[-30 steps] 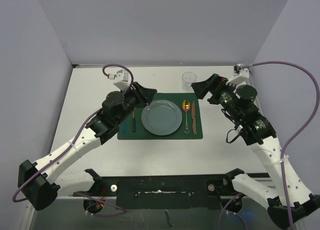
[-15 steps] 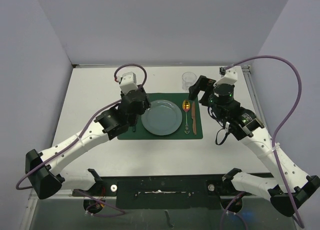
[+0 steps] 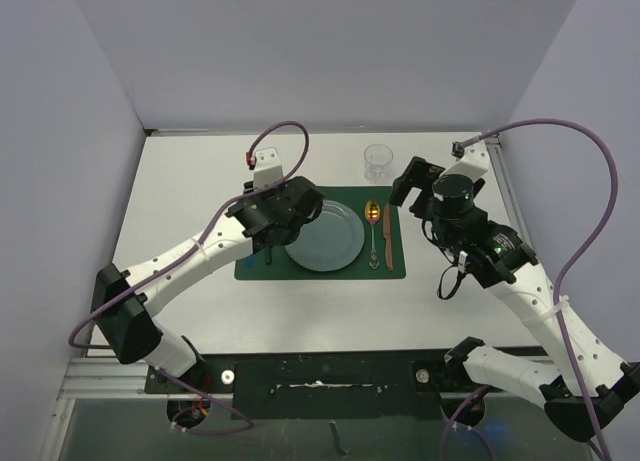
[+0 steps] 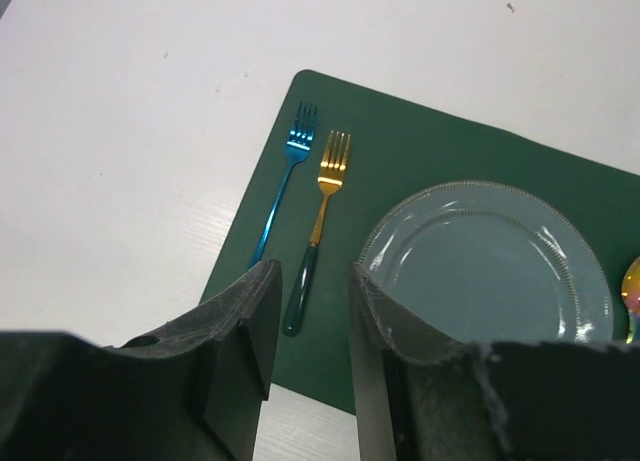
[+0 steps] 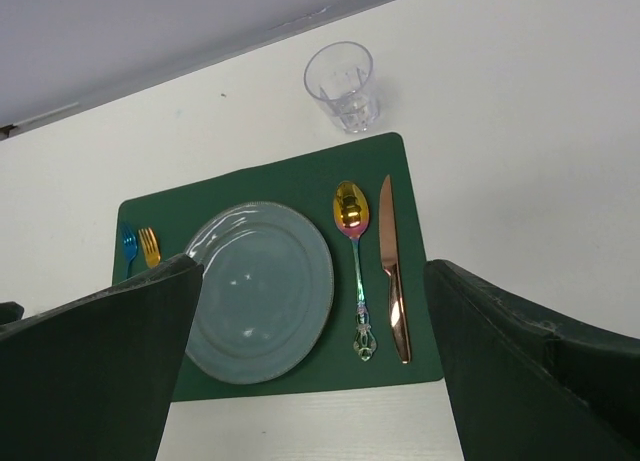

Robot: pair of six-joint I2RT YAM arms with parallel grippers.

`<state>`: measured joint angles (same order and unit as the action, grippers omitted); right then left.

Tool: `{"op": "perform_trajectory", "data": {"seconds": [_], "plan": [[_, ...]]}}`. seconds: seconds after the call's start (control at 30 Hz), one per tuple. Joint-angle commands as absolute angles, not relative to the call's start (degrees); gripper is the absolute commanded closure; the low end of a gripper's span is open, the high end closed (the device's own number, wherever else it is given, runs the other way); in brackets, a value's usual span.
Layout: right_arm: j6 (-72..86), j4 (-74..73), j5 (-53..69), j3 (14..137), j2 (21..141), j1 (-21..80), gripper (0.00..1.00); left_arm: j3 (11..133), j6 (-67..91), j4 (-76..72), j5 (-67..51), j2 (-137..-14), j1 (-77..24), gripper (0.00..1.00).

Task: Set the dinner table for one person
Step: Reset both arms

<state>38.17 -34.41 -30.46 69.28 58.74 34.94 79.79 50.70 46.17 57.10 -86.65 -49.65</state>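
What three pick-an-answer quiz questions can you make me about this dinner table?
1. Where is the clear glass?
A) in a bowl
B) on the white table, just past the green placemat
C) on a shelf

2. How many forks lie beside the plate?
A) one
B) two
C) four

3. How is the right gripper?
A) wide open, empty
B) shut on a spoon
C) shut on a knife

Answers:
1 B: it stands on the white table beyond the placemat's far edge.
2 B: a blue fork and a gold fork lie side by side.
3 A: its fingers stand far apart with nothing between them.
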Motion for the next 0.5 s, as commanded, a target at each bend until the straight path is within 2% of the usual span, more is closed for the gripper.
{"op": "perform_trajectory", "data": {"seconds": [0.0, 0.2, 0.47], "plan": [[39.5, -34.7, -34.4, 68.7, 55.2, 35.3, 0.02, 81.3, 51.2, 47.9, 58.2, -84.8, -49.8, 0.69], [41.1, -36.2, -34.6, 67.0, 52.0, 35.3, 0.02, 74.9, 46.2, 37.6, 48.9, -78.9, -49.7, 0.69], [41.6, -36.0, -34.5, 65.6, 50.8, 35.4, 0.02, 75.3, 46.9, 39.8, 46.1, -80.0, -49.8, 0.70]]}}
